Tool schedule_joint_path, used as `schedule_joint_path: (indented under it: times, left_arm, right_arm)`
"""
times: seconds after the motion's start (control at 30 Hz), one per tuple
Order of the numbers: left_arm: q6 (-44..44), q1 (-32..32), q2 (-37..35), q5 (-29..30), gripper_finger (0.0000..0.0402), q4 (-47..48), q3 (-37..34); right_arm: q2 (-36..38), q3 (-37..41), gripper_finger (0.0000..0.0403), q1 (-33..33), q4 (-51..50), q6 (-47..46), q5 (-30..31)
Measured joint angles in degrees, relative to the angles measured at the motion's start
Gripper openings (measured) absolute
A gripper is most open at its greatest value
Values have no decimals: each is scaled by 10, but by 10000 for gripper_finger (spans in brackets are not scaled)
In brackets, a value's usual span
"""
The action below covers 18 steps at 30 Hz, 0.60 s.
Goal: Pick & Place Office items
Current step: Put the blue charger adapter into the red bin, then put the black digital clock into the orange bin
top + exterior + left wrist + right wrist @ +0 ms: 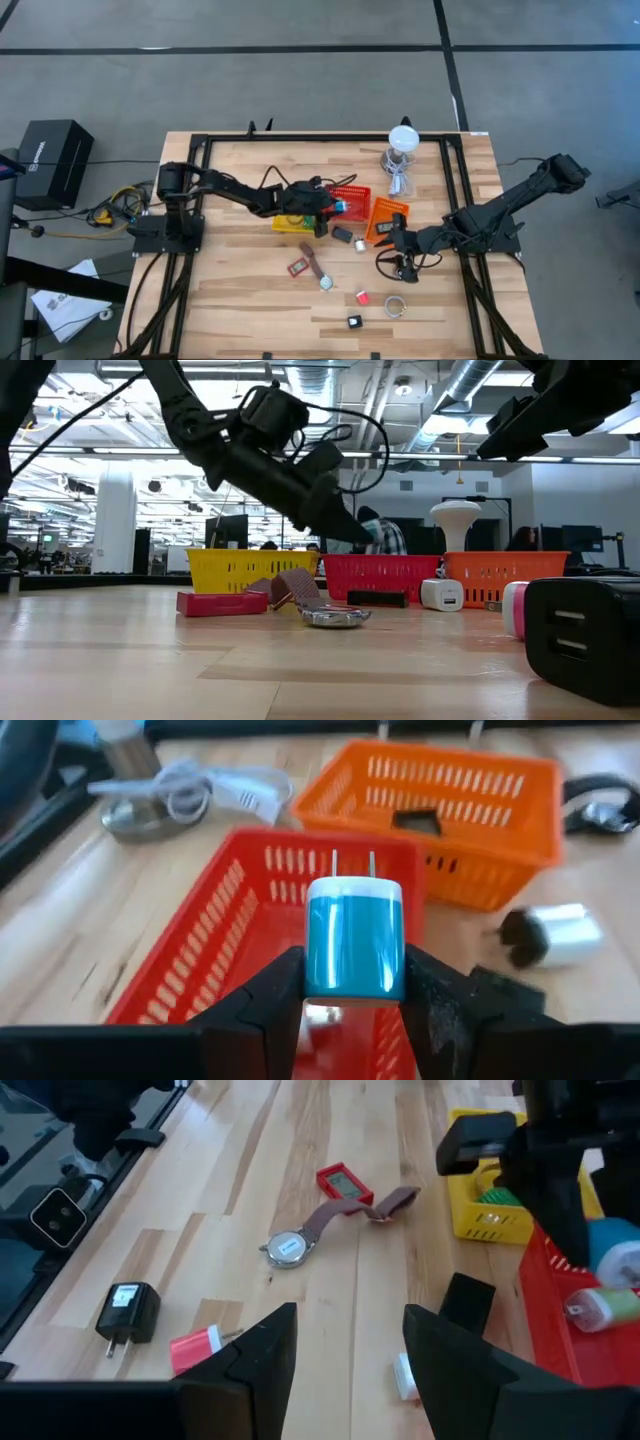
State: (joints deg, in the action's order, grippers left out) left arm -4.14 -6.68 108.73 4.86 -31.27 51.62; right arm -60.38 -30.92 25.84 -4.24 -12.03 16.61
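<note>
My left gripper is shut on a blue-and-white plug charger and hovers over the red basket; the low view shows the charger above the basket's rim. My right gripper is open above bare table near the orange basket, touching nothing. Lying on the table are a watch with a brown strap, a flat red item, a black charger, a small red piece, a black block, a white charger and a ring. My left gripper pinches the charger between its two fingers, one on each side of the blue body. The fingers reach in from the table's left, slanting down. The charger is lifted clear above the red basket, its white end and two prongs pointing away from the gripper.
A yellow basket sits to the left of the red one. A white-topped object with a coiled cable stands near the far edge. Open wood lies along the table's near and left sides. People and desks show in the room beyond.
</note>
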Motion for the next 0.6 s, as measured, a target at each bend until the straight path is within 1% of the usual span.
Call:
schedule_joint_path:
  times: [0.23,0.43,0.6]
  left_arm:
    - [-1,-9,1,48,153,-5,1]
    - [-1,-9,1,50,164,0,1]
    - [-1,-9,1,50,176,3,1]
  right_arm:
    - [0,0,175,-35,2,0,0]
    - [-1,0,175,-68,2,0,0]
    - [-23,0,175,-94,13,0,0]
